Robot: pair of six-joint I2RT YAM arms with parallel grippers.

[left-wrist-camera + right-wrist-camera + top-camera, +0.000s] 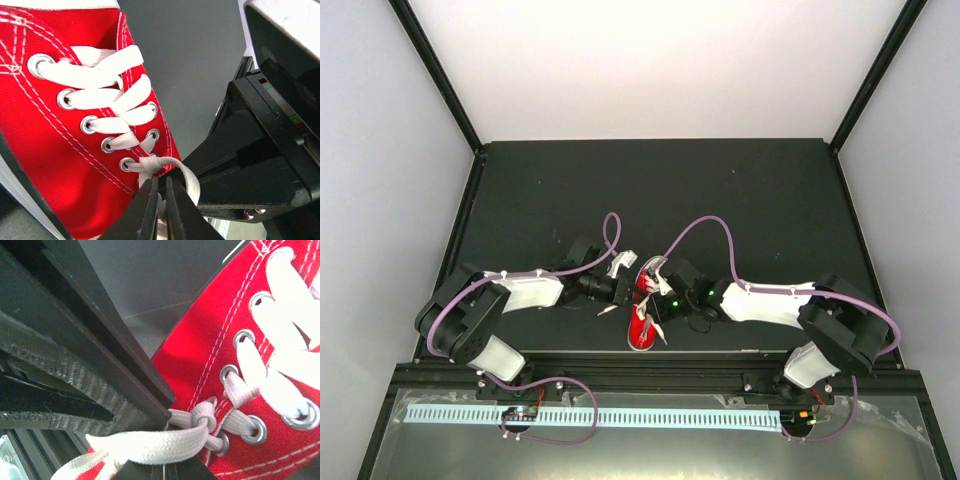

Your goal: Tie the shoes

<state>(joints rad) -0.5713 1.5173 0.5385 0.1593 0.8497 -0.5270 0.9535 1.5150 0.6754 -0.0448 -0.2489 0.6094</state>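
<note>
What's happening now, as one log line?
sneaker: laces crossed once, no bow yet | left hand: shut on laces | right hand: at laces, grip unclear

Lab enclosure, white walls [660, 60], black table [650, 190]

Little red canvas sneaker [641, 322] with a white toe cap, sitting upright right between the left gripper [160, 184] and right gripper [663, 290], toe away from the arm bases. White laces [112, 95] criss-cross the metal eyelets, with one simple crossover knot [200, 420] just past the fingertips.
</note>
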